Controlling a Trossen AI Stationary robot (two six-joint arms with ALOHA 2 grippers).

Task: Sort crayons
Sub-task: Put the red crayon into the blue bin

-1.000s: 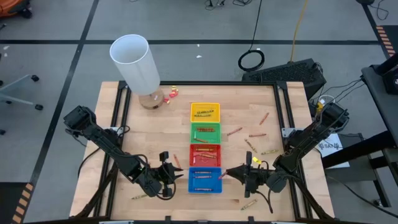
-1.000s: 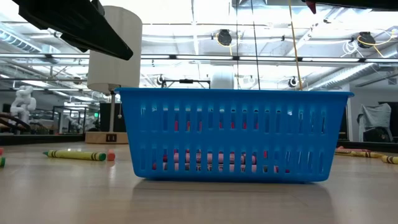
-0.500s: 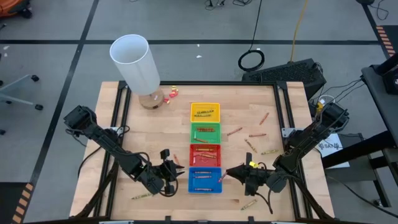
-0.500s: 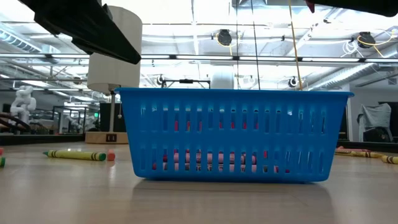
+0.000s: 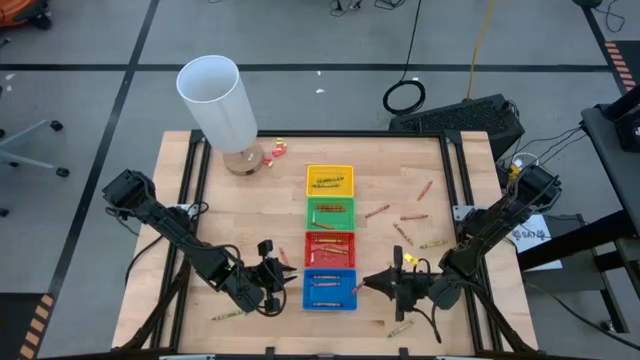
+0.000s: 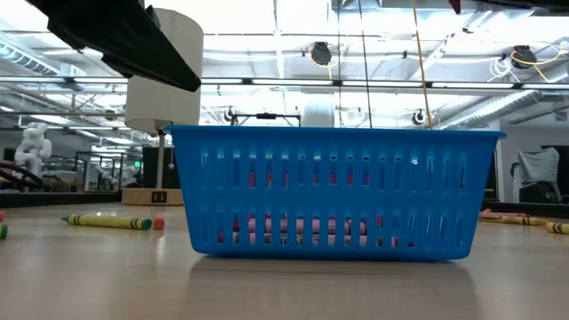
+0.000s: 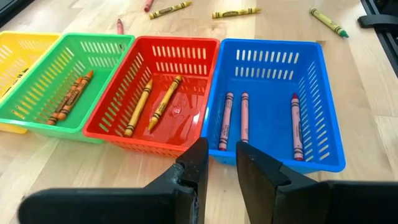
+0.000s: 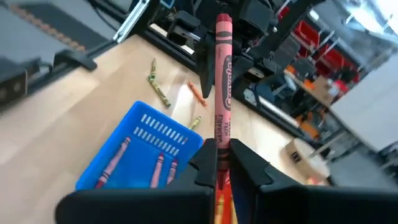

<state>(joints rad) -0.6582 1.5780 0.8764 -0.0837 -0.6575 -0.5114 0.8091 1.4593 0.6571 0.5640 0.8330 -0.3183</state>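
While the left arm reaches low across the desk (image 5: pixel 240 215) from its left edge, the left gripper (image 5: pixel 271 276) sits just beside the blue tray (image 5: pixel 329 290), its fingers (image 7: pixel 194 171) parted a little with nothing between them. From the desk's right edge, the right arm stretches the same way, and the right gripper (image 5: pixel 378 283) is at the blue tray's other side, its fingers (image 8: pixel 239 163) closed on a pink crayon (image 8: pixel 222 74). That crayon stands out lengthwise from between the fingers, its long axis in line with the gripper and its tip pointing away from the wrist. In the blue tray three pink crayons (image 7: pixel 243 116) lie roughly parallel, running along the tray's length. The red tray (image 7: pixel 157 93) beside it holds two yellow-orange crayons (image 7: pixel 164 102), slanted alike. Next, the green tray (image 7: pixel 67 76) holds brownish ones, and the yellow tray (image 5: pixel 329 180) ends the row. More loose crayons (image 5: pixel 410 215) lie scattered on the desk to the right of the trays, at mixed angles.
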